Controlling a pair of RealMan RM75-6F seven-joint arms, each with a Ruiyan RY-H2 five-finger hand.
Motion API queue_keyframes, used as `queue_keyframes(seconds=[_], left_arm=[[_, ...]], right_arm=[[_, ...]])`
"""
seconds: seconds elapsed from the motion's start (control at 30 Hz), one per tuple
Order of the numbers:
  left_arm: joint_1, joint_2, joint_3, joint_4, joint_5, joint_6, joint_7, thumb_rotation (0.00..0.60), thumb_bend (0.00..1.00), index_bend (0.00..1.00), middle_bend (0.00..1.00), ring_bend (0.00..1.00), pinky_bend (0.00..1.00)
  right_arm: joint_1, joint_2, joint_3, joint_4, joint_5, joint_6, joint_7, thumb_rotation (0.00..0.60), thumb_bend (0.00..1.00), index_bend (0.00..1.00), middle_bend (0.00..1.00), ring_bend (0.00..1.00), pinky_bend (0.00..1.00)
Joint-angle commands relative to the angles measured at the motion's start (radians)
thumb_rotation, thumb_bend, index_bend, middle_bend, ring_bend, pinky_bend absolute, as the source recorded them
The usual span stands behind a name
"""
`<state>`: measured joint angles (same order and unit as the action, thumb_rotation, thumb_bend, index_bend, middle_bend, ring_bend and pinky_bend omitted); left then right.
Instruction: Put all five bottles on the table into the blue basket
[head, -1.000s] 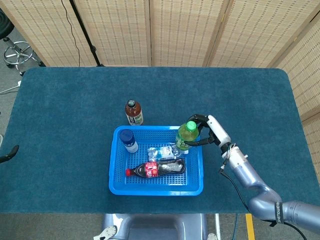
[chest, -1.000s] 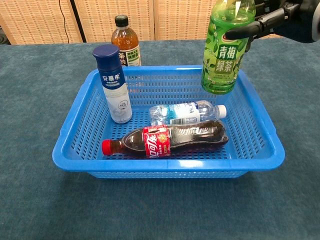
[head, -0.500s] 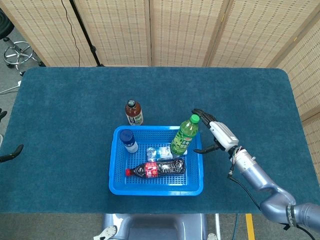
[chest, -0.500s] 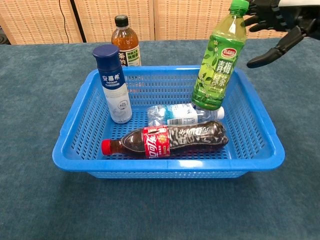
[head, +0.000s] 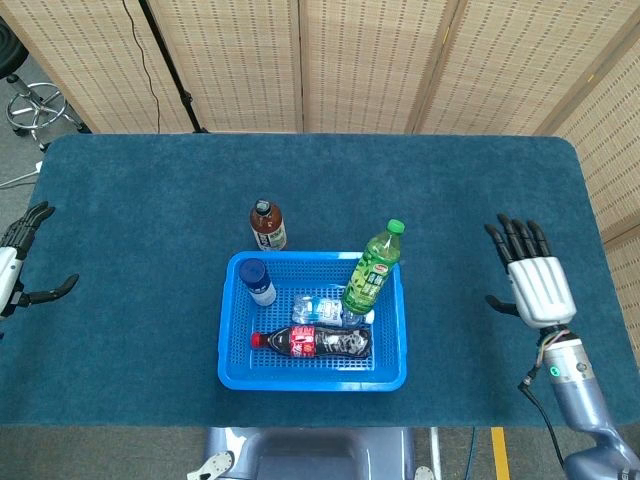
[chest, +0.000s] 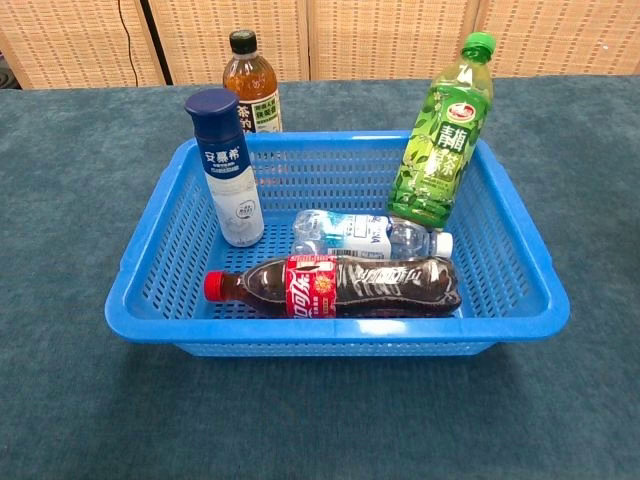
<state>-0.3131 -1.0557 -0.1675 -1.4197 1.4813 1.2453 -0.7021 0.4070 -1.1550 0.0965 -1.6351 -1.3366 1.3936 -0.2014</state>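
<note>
Head view: both hands spread, empty; right hand (head: 532, 283), left hand (head: 18, 262).

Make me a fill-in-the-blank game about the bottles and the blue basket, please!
1. The brown tea bottle with the black cap stands ____ the blue plastic basket.
2. The cola bottle with the red label is lying ____ in the basket.
3. The green tea bottle with the green cap leans against the basket's ____ wall.
4. The right robot hand holds ____.

Missing words: outside; down; right; nothing
</note>
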Motion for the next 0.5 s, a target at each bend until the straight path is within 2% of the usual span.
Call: queue_keyframes(seconds=[0.03,0.3,0.5], left_arm=[[-0.059,-0.039,0.005,0.078,0.044,-0.048,-0.109,0.600,0.26,0.00,0.00,0.00,0.00],[-0.091,-0.068,0.002,0.111,0.035,-0.059,-0.105,0.600,0.26,0.00,0.00,0.00,0.00],[-0.139,-0.081,-0.006,0.115,0.021,-0.113,-0.106,0.600,0.26,0.00,0.00,0.00,0.00]], right_arm=[[-0.066,-0.032,-0.024,0.054,0.005,0.071,-0.026,0.600,0.00,0.00,0.00,0.00,0.00],[-0.104,-0.065,-0.013,0.125,-0.014,0.122,-0.054,0.600,0.00,0.00,0.00,0.00,0.00],[-0.122,-0.097,-0.003,0.155,-0.023,0.147,-0.084,0.600,0.00,0.00,0.00,0.00,0.00]])
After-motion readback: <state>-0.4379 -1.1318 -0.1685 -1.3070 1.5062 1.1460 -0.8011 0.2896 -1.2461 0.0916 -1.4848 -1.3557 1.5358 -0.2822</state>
